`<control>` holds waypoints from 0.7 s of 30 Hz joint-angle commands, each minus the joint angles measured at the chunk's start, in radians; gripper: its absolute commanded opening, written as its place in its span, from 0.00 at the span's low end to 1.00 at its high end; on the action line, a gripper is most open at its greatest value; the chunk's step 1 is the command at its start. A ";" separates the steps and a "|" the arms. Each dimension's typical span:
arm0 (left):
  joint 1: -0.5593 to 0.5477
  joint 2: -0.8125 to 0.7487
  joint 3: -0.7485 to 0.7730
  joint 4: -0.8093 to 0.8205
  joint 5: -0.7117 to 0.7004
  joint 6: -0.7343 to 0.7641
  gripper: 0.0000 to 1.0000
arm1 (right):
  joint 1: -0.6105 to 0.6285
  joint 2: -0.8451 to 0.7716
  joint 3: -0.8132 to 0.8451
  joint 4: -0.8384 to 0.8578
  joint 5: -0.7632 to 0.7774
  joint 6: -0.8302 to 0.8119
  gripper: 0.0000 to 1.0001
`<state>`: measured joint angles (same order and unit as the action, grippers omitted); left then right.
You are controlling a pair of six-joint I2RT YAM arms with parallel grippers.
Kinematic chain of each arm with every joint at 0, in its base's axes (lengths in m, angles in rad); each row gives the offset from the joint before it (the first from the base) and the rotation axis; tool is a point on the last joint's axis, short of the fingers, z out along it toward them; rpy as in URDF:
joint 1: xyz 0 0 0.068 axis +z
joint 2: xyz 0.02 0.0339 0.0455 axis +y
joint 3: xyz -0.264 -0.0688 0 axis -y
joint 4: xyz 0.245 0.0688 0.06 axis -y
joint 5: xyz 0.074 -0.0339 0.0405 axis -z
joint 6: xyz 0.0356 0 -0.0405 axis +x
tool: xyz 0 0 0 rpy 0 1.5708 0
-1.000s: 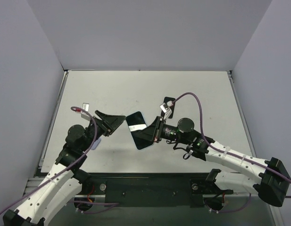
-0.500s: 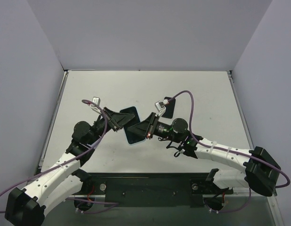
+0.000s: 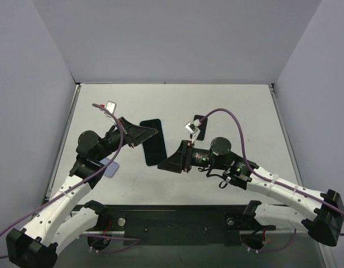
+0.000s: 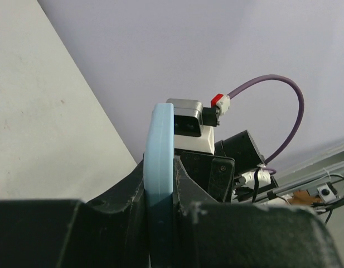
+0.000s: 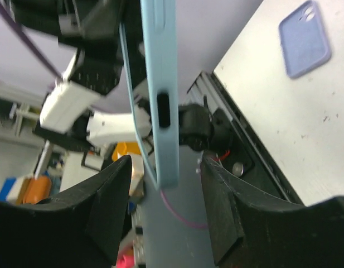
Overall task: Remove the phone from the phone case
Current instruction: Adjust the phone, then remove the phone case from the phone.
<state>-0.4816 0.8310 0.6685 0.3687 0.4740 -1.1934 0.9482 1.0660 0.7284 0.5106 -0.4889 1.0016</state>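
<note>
The phone shows as a dark slab held off the table, tilted, in the top view. It sits in a light blue phone case, seen edge-on in both wrist views. My left gripper is shut on the case's upper end, with both fingers pressed flat on its sides. My right gripper stands open just below and right of the phone. In the right wrist view the case's end hangs between my right gripper's spread fingers without touching them. A thin blue lip runs straight along the edge of the phone's screen.
A purple-blue case lies flat on the table under my left arm and also shows in the right wrist view. A small black object lies on the table behind my right wrist. Grey walls enclose the table on three sides.
My left gripper closed on the cased phone and carried it up and left. My right gripper let go of it and opened.
</note>
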 commanded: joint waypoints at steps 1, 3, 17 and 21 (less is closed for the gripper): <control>0.061 0.017 0.114 0.015 0.227 0.025 0.00 | -0.005 -0.102 0.023 -0.124 -0.200 -0.145 0.48; 0.067 0.036 0.137 0.019 0.297 0.011 0.00 | -0.006 -0.138 0.020 -0.130 -0.237 -0.168 0.49; 0.067 0.020 0.157 0.113 0.353 -0.113 0.00 | 0.001 -0.057 0.115 -0.029 -0.248 -0.133 0.24; 0.067 0.016 0.137 0.145 0.348 -0.155 0.00 | 0.006 -0.038 0.135 -0.038 -0.241 -0.143 0.24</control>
<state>-0.4187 0.8757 0.7666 0.3824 0.8177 -1.2774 0.9489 1.0203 0.8028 0.3977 -0.7219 0.8654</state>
